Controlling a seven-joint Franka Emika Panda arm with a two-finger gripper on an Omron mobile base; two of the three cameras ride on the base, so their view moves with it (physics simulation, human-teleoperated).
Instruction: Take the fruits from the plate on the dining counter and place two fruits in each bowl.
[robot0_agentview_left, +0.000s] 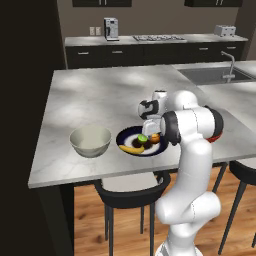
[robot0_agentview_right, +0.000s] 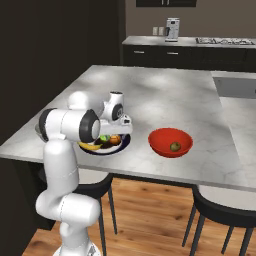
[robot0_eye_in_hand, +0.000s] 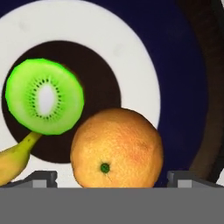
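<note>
Left base view: the gripper (robot0_agentview_left: 150, 131) hangs low over the plate (robot0_agentview_left: 126, 134) on the dining counter (robot0_agentview_left: 90, 95), near the counter's front edge. A banana (robot0_agentview_left: 131, 149), a green kiwi half (robot0_agentview_left: 142, 139) and an orange (robot0_agentview_left: 155, 138) lie on the plate. The pale grey-white bowl (robot0_agentview_left: 90, 140) stands just beside the plate and looks empty.

Right base view: the red bowl (robot0_agentview_right: 170, 142) sits near the plate (robot0_agentview_right: 125, 145) on its other side, with one brownish oval fruit (robot0_agentview_right: 175, 146) in it. The arm's elbow hides much of the plate; the banana (robot0_agentview_right: 90, 146), kiwi half (robot0_agentview_right: 104, 138) and orange (robot0_agentview_right: 115, 139) peek out below the hand.

Hand view: the orange (robot0_eye_in_hand: 117, 148) sits centred between the two finger tips (robot0_eye_in_hand: 41, 179), which stand wide apart on either side and do not touch it. The kiwi half (robot0_eye_in_hand: 44, 96) lies cut face up just beyond it, the banana (robot0_eye_in_hand: 15, 157) at one edge, its tip touching or tucked under the kiwi.

Claw: jaws fully apart, holding nothing.

Step in hand: judged from the layout, one fruit is delivered and the orange is being lined up for pickup.

Next move: probably a short descent so the tips straddle the orange at its widest part, then a close; being round, it could roll toward the kiwi if one tip touches first.
</note>
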